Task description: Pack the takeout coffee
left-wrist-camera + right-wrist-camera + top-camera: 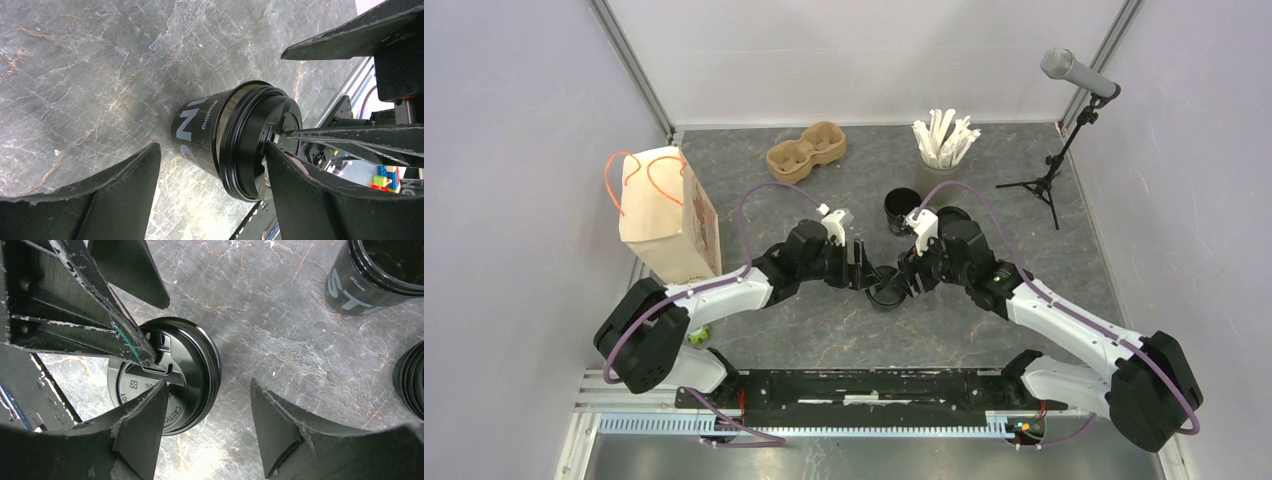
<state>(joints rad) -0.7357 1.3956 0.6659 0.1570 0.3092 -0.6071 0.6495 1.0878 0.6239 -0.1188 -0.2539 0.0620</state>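
The takeout coffee [886,292], lidded, stood upright on the table [984,190] at centre frame, between both hands. I judged the grasp best made by closing my left hand [212,147] squarely on the cup wall below the lid, once my right hand [209,384] drew clear. The left hand was open, one finger over the cup's lid, the other off to its side, gripping nothing. The right was open and empty, angled down, one finger over the lid's rim.

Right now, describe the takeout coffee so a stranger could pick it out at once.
Go to the middle of the table. The takeout coffee stands there, where the left pincer and right pincer meet. Unlike the open black cup farther back, it wears a round black lid.
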